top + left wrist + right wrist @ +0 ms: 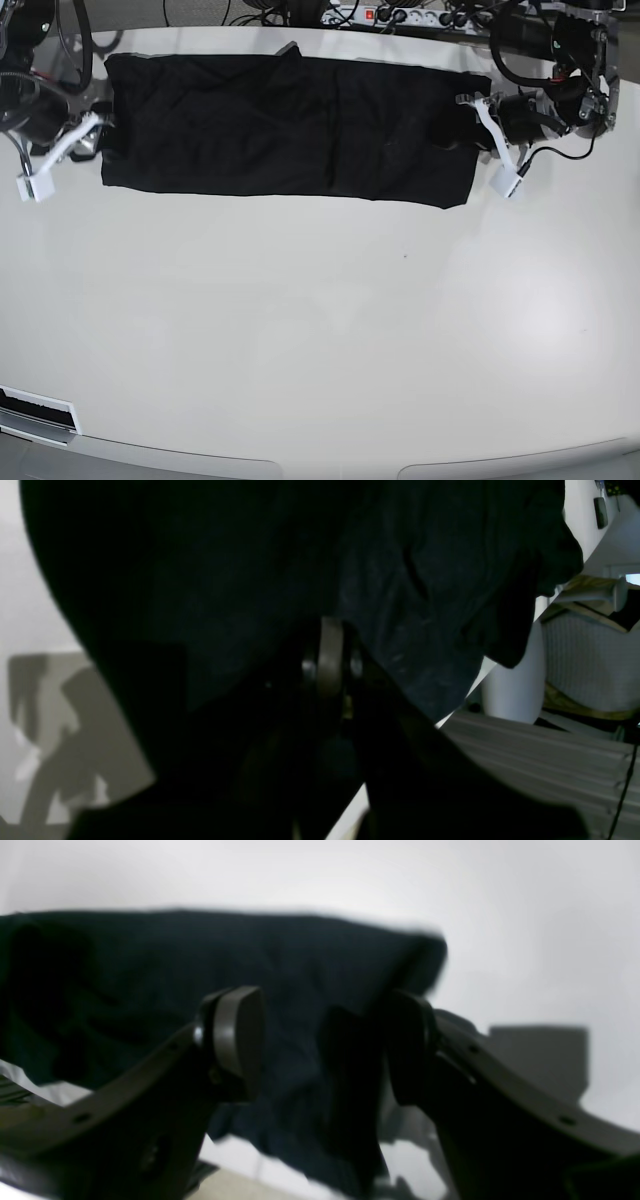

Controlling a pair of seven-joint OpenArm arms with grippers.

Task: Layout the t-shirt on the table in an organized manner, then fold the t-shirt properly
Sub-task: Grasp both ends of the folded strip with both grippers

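The plain black soft-fabric t-shirt (290,128) lies folded into a long flat band along the far edge of the large glossy white bench (320,340), stretching nearly from the left side to the right. The left end effector (327,667) is closed and empty above the shirt's end nearest the bench's right edge, dark cloth lying flat below its pads. At the opposite end, the right end effector (325,1045) stands with its fingers (235,1040) spread apart, the shirt's edge lying between them, not gripped.
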